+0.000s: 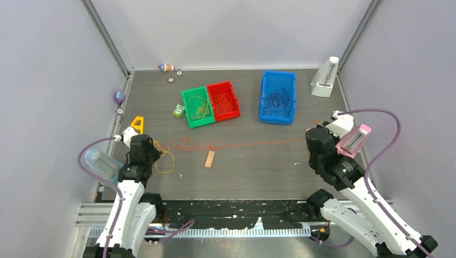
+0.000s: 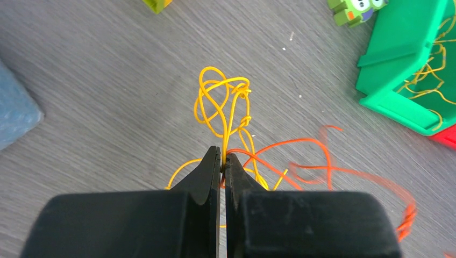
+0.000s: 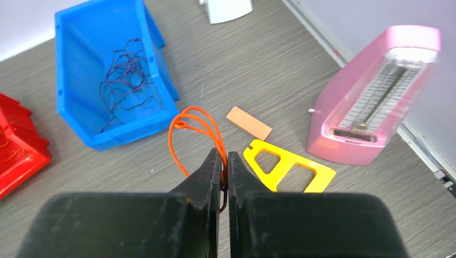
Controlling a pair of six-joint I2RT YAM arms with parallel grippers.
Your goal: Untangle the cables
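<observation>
grey table (image 1: 258, 172): left end effector (image 2: 222, 161) clamps yellow cable (image 2: 220, 102), right end effector (image 3: 223, 161) orange cable (image 3: 193, 121).

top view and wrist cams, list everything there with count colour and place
bins: 3, green, red, blue, far half of table, cables inside
yellow cable: 1, yellow, in left pincer
orange cable: at least 1, orange-red, in right pincer
tan blocks: 2, tan, mid-table and near right pincer
triangular frames: 2, yellow, by left arm and by right pincer
metronomes: 2, white far right, pink right edge
frog toy: 1, green, left of the bins
pincers: 2, black, both shut
</observation>
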